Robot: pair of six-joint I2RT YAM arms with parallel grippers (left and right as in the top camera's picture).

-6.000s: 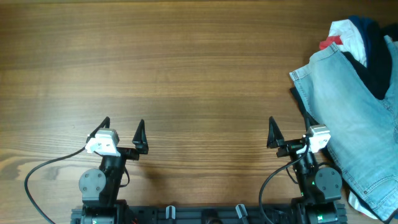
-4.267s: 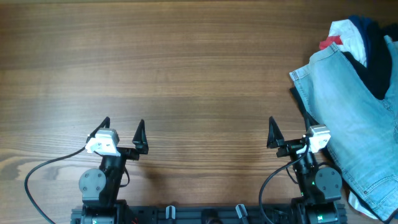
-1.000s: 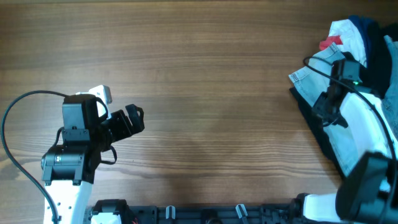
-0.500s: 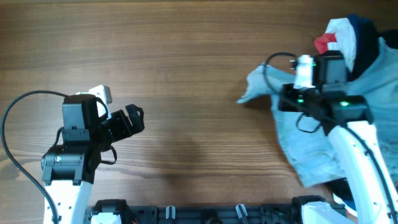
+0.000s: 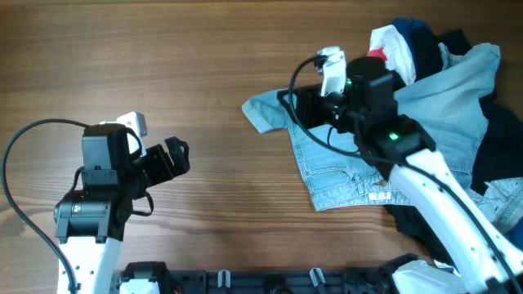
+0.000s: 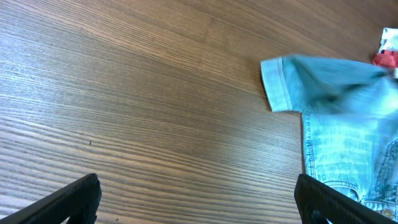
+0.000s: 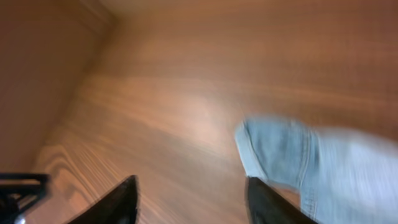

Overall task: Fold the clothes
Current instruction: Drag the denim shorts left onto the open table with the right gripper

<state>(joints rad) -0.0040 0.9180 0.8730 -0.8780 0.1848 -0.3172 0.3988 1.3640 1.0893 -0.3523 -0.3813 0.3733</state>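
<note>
The pale-blue jeans (image 5: pixel 359 159) lie crumpled right of the table's middle, with one leg end (image 5: pixel 261 110) reaching left. My right gripper (image 5: pixel 292 108) hovers over that leg end, open with nothing between its fingers. In the right wrist view the hem (image 7: pixel 273 152) lies just past the right finger (image 7: pixel 267 202), and the gripper (image 7: pixel 193 202) holds only air. My left gripper (image 5: pixel 178 157) stands open at the left, well away from the cloth. Its wrist view shows the gripper (image 6: pixel 199 202) over bare wood, with the jeans (image 6: pixel 339 124) ahead to the right.
More garments are heaped at the back right: white and red cloth (image 5: pixel 392 45), navy cloth (image 5: pixel 421 33) and black cloth (image 5: pixel 490 159). A red scrap (image 6: pixel 385 59) shows at the edge of the left wrist view. Bare wooden table (image 5: pixel 204 65) lies between the two arms.
My right arm has swept left, dragging the jeans and part of the heap toward the table's middle. Its jaws have come apart and let go of the cloth. The left arm has stayed still.
</note>
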